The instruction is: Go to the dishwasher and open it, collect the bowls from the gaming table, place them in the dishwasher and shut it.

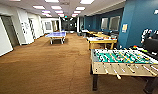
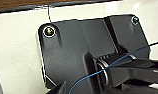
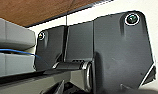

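A long games hall with brown carpet [image 1: 45, 67] runs ahead. At eleven o'clock, far off, stands a blue ping-pong table [image 1: 56, 35]. At one o'clock, well apart, sits the gaming table [image 1: 101, 41], yellow-sided, its long axis running away down the room. Nearer, at three o'clock, is the football table [image 1: 122, 61]. Both grippers' fingers: cannot tell; the right arm is probably nearer.

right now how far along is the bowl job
Early, by the look of it. Nothing visibly done: no dishwasher or bowls in sight. In hand: the robot faces a carpeted games room, football table near right, the yellow-sided gaming table beyond it. Collecting, loading and closing remain.
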Controlling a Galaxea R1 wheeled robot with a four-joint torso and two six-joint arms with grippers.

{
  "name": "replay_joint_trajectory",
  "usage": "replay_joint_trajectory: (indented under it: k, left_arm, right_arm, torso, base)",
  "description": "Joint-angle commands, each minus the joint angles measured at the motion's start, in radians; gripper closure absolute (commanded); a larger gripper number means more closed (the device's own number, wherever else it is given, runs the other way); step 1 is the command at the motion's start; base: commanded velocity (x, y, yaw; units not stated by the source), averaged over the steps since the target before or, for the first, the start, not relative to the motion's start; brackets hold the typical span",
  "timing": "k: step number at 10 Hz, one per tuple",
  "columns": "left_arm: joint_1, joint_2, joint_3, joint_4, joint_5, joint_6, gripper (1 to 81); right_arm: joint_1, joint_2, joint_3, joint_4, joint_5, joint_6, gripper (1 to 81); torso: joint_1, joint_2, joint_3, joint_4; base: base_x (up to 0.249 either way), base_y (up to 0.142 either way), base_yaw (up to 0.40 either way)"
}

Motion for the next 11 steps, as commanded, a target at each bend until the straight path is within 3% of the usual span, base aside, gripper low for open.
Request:
replay_joint_trajectory:
  k: [1, 8, 11]
  left_arm:
    - [-0.052, -0.012, 0.002, -0.002, 0.047, -0.002, 1.0]
    - [-0.052, -0.01, 0.002, -0.004, 0.047, -0.002, 1.0]
    - [-0.049, -0.012, 0.002, -0.004, 0.047, -0.002, 1.0]
  right_arm:
    - [0.053, -0.003, 0.008, -0.018, -0.04, -0.004, 1.0]
    - [0.053, -0.003, 0.008, -0.018, -0.04, -0.004, 1.0]
    - [0.053, -0.001, 0.01, -0.018, -0.041, -0.004, 1.0]
  torso:
    - [0.0, 0.0, 0.0, 0.0]
    - [0.0, 0.0, 0.0, 0.0]
    - [0.0, 0.0, 0.0, 0.0]
  base:
    - [0.092, 0.0, 0.0]
    - [0.102, 0.065, 0.0]
    - [0.103, 0.0, 0.0]
